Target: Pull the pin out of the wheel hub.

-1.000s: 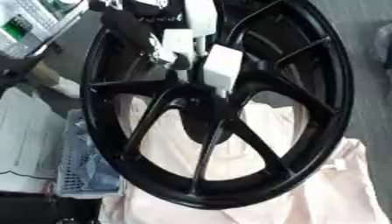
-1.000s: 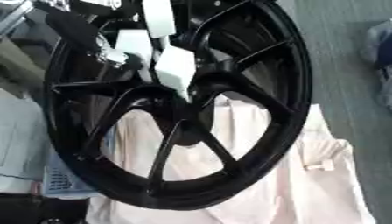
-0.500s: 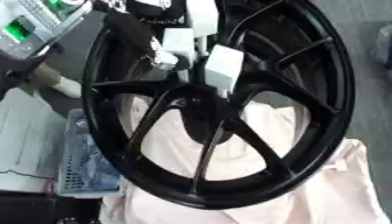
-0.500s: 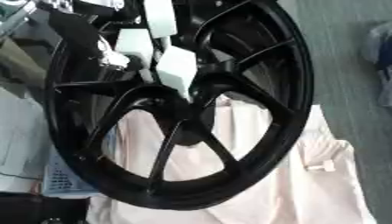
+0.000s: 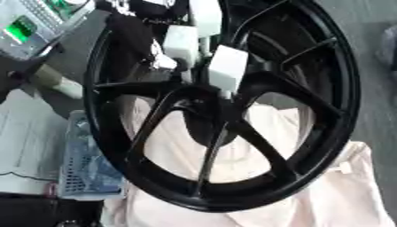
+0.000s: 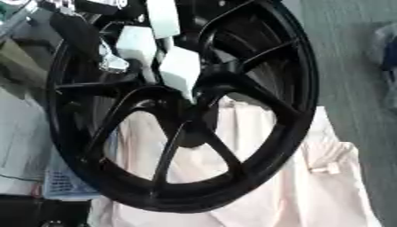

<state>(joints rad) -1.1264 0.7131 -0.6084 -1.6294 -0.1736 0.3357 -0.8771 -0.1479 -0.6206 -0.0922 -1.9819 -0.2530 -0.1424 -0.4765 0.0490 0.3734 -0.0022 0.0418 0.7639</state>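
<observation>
Left eye view: a large black wheel (image 5: 232,111) with spokes fills most of the picture, resting on a pale pink cloth (image 5: 310,195) that shows through the gaps between the spokes and spreads toward the lower right corner. The left robot hand (image 5: 205,53), black with silvery parts, comes down from the top edge to the wheel's hub (image 5: 209,97); its silvery fingers (image 5: 227,68) point down at the hub, but whether they pinch anything cannot be told. Three pins with white block heads stand at the hub. A pale blue basket (image 5: 81,168) stands at the lower left, beside the rim.

Right eye view: the same hand's fingers (image 6: 180,71) are at the leftmost pin, just above where the spokes meet.
</observation>
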